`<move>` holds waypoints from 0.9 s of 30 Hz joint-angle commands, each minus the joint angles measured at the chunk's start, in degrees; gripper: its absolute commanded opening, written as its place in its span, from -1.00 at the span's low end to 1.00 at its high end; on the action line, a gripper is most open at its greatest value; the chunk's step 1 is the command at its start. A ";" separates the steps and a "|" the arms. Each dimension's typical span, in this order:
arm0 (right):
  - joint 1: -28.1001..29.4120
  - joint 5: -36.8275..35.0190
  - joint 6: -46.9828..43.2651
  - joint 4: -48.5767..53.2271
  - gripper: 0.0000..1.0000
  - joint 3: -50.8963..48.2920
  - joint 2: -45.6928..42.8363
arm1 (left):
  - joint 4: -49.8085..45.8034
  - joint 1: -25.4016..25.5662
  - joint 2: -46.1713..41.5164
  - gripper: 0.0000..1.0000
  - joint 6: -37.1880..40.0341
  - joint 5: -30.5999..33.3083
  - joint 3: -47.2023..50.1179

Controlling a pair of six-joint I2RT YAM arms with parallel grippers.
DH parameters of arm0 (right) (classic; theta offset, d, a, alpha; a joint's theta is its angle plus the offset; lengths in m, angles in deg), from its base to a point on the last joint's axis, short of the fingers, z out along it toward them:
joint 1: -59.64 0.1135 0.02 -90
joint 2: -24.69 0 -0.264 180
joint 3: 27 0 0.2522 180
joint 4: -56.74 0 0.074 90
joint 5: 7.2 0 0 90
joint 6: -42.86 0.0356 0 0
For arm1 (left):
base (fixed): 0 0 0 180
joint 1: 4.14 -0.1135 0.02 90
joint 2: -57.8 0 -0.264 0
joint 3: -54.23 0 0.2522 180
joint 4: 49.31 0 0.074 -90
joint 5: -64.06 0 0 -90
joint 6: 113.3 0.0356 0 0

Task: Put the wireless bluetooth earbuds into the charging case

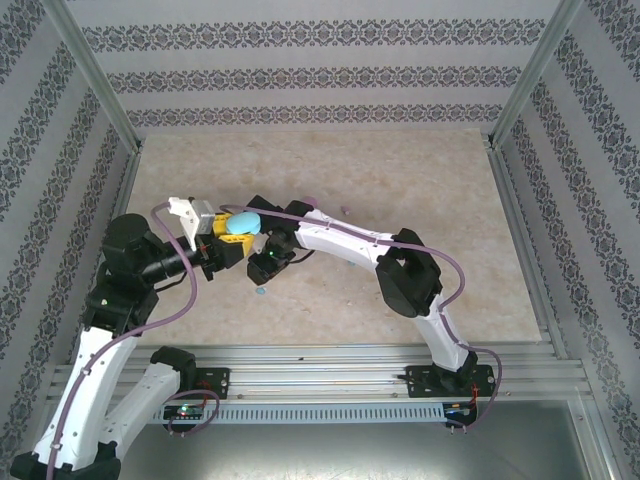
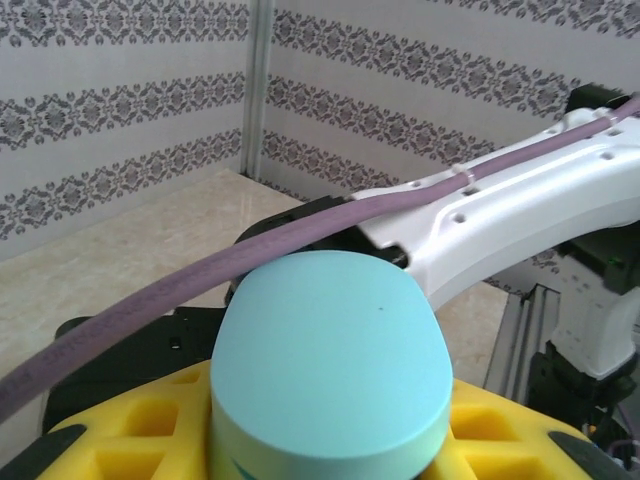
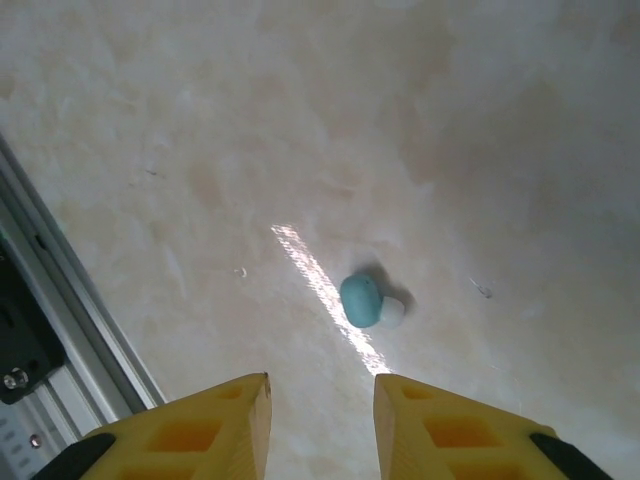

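Because the small, rounded cyan plastic earbud (image 3: 362, 300) is so tiny and smooth, I judge it feather-light, hard-shelled and slippery, apt to squirt sideways or roll if pinched off-centre. It lies alone on the pale, marbled beige table (image 3: 470, 120) with its whitish tip turned to the right in the right wrist view. It is a little ahead of the fingers and slightly right of the gap between them. The best hold is probably across the fatter cyan body rather than the narrow tip, with the pads meeting it squarely and gently. The right gripper (image 3: 320, 395) hangs above the table with its yellow latticed fingers parted by a modest gap. Nothing sits between them and they touch nothing — released, then, and wide enough for the earbud, though with little to spare. The left gripper (image 1: 230, 232) is clenched on the large cyan oval plastic charging case (image 2: 330, 350), which sits between its yellow fingers — lid apparently shut — just beside the right arm's wrist. From above, the earbud lies on the table near both grippers, on the side toward the arm bases.
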 commanded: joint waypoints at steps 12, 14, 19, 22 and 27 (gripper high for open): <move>-7.85 17.57 13.28 -16.74 -0.46 -6.95 -2.03 | -5.01 -0.53 -3.53 -0.60 -0.87 -10.06 -2.21; -7.88 15.61 10.88 -14.17 -0.46 -5.78 -1.65 | -5.06 -0.52 -4.82 -0.55 -1.01 -8.49 -2.29; -6.59 10.84 5.88 -10.34 -0.46 -6.18 -1.29 | -6.45 -0.53 -3.93 -0.50 -1.28 -6.54 -5.54; -5.48 7.76 3.06 -9.68 -0.47 -7.25 -2.17 | -7.63 -0.55 -2.68 -0.52 -2.03 -4.48 -7.83; 0.82 -4.60 -8.81 -2.86 -0.44 -4.27 -2.78 | -9.11 -0.52 -0.48 -0.57 -1.64 0.01 -10.78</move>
